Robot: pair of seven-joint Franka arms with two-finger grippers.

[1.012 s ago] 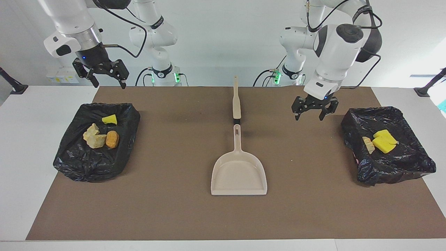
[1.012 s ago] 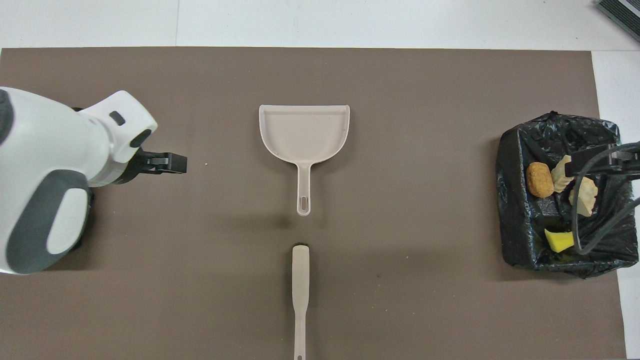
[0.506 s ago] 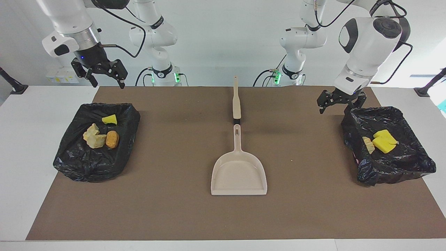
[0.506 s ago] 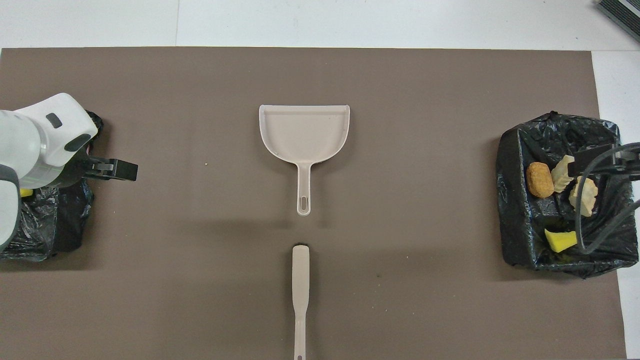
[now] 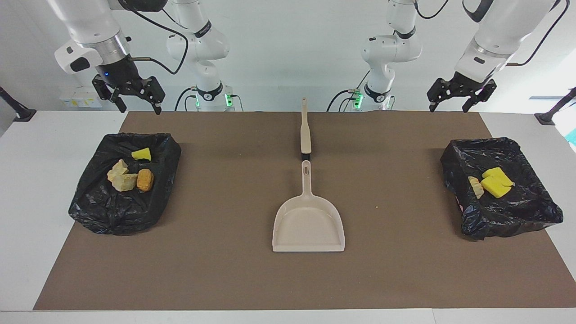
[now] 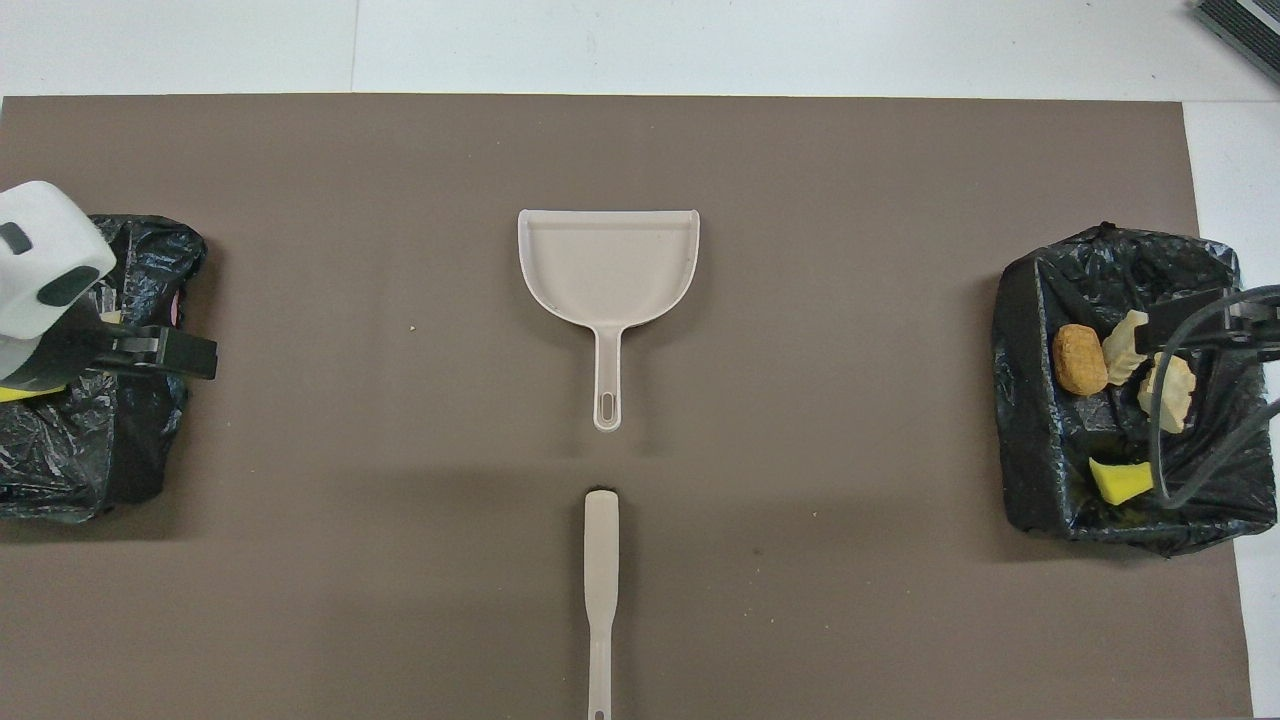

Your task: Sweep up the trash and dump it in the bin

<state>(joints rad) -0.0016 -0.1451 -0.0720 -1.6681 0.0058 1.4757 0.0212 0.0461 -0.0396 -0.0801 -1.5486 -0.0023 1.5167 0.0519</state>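
The trash lies in two black-bagged bins. The bin (image 5: pixel 90 202) at the right arm's end holds several chunks: a yellow one (image 5: pixel 141 154), tan ones (image 5: pixel 121 178) and an orange one (image 5: pixel 145 179). The bin (image 5: pixel 517 213) at the left arm's end holds two yellow chunks (image 5: pixel 495 183) and a tan one (image 5: pixel 475 186). My right gripper (image 5: pixel 140 107) hangs open and empty high over its bin. High up by the other bin (image 6: pixel 60 470), my left gripper (image 5: pixel 453 102) is also open and empty.
A beige dustpan (image 5: pixel 308 227) lies mid-mat with its handle pointing toward the robots. A beige brush (image 5: pixel 305 130) lies in line with it, nearer to the robots. A brown mat (image 5: pixel 225 270) covers most of the white table.
My left gripper has risen from over the mat between the dustpan and its bin and swung out toward its own end of the table. The right gripper has barely moved.
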